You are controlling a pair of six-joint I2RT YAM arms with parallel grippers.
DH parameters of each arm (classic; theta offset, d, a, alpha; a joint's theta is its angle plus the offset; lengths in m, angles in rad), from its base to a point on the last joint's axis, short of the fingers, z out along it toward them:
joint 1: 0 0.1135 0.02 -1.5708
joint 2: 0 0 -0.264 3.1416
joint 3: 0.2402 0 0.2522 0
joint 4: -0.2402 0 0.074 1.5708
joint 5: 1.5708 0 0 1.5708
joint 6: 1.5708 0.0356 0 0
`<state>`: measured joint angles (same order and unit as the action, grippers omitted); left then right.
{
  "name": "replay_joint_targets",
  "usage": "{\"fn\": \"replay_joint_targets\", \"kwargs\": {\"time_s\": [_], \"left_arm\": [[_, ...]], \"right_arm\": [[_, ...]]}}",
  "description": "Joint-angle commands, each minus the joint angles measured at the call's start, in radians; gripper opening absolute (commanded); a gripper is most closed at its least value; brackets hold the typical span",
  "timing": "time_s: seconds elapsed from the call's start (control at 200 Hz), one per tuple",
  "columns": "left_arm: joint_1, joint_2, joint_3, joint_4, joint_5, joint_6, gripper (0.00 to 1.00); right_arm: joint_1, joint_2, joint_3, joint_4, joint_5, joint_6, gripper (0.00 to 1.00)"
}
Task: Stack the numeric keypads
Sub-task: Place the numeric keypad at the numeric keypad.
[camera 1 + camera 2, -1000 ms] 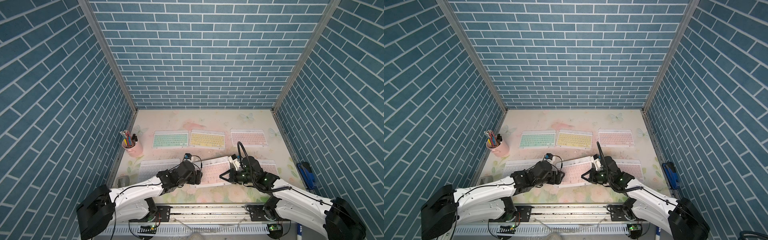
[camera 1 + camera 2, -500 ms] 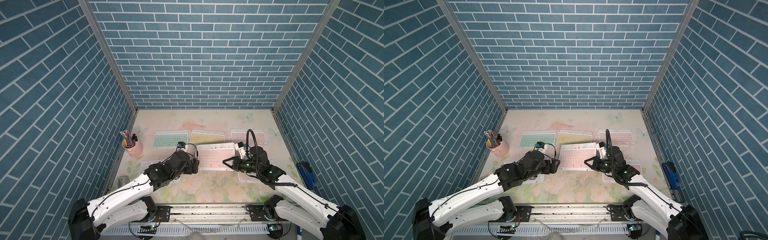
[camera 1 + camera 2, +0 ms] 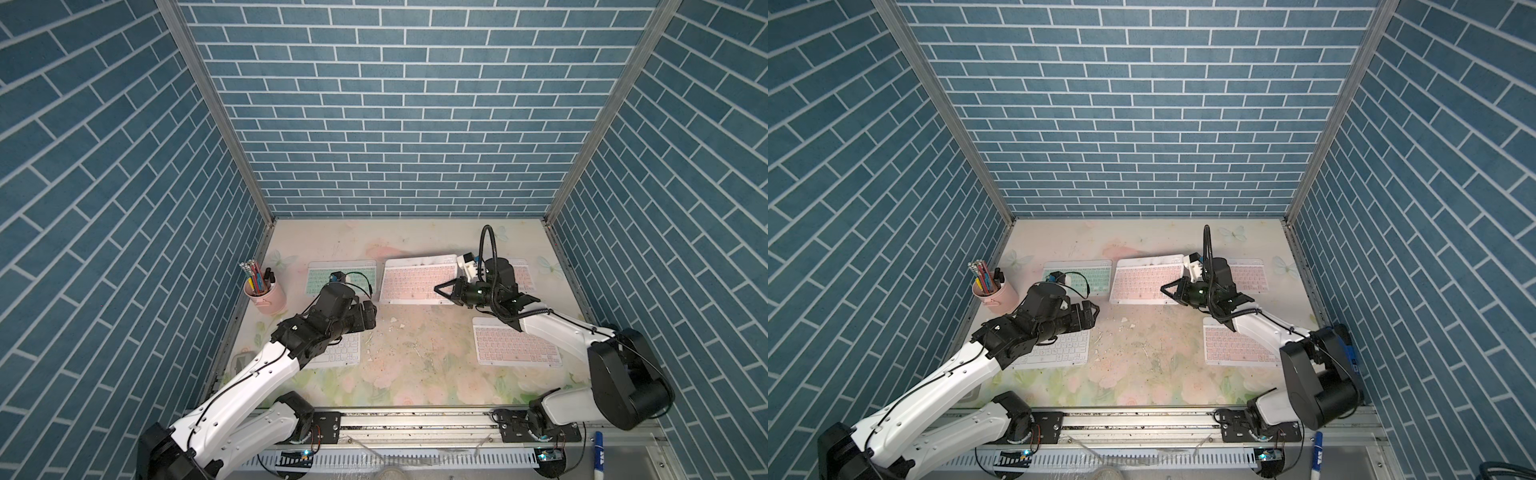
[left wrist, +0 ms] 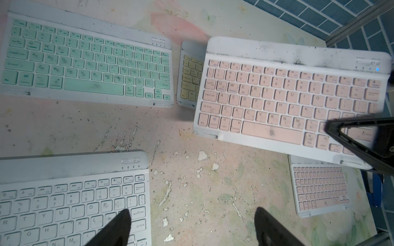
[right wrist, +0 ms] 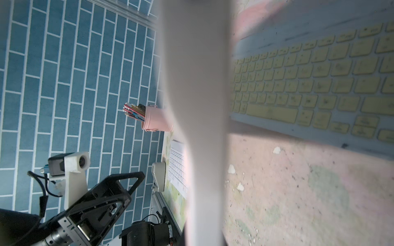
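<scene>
- Right gripper (image 3: pixel 439 289) first: we see its jaws clamped on the right end of a pink keypad (image 3: pixel 417 282). It's an edge pinch, because a slab this thin offers no other hold once it lies flat on a table.
- In the right wrist view that keypad (image 5: pixel 202 106) fills the middle as a blurred pale band, hard up against the lens, so we read the grip as deep and firm.
- It hangs over the yellow keypad (image 4: pixel 189 78). Only a strip of yellow keys pokes out at one end in the left wrist view, and in both top views the yellow one is hidden beneath.
- We judge it carried well up and nearly level so that it can settle square on the yellow one, the base of the stack. The two do not touch yet.
- Left gripper (image 4: pixel 191 230): jaws wide, nothing between them, hovering by a corner of the white keypad (image 4: pixel 64 202). We reckon it stands off so one arm alone does the placing.
- Further out, the green keypad (image 3: pixel 320 278) lies flat just beside the yellow one in the back row.
- A far pink keypad (image 3: pixel 1250 276) sits behind the right arm, and a front pink keypad (image 3: pixel 515 347) lies under it.
- The pencil cup (image 3: pixel 270 297) stands by the left wall, clear of everything.
- Our call: one layer is going on, and four keypads lie single.
</scene>
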<state>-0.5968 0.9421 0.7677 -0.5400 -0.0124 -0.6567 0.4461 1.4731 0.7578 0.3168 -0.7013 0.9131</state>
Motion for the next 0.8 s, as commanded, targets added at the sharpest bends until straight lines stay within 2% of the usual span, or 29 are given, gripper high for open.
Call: {"fn": "replay_joint_targets", "kwargs": {"time_s": [0.0, 0.335, 0.795], "left_arm": [[0.022, 0.021, 0.018, 0.022, 0.04, 0.042, 0.91], [0.038, 0.087, 0.0, 0.114, 0.084, 0.057, 0.92], [0.039, 0.124, -0.024, 0.155, 0.103, 0.045, 0.92]], "right_arm": [[-0.029, 0.074, 0.07, 0.178, -0.068, 0.038, 0.0], [-0.067, 0.336, 0.184, 0.325, -0.161, 0.114, 0.0], [-0.086, 0.46, 0.196, 0.328, -0.188, 0.104, 0.0]]}}
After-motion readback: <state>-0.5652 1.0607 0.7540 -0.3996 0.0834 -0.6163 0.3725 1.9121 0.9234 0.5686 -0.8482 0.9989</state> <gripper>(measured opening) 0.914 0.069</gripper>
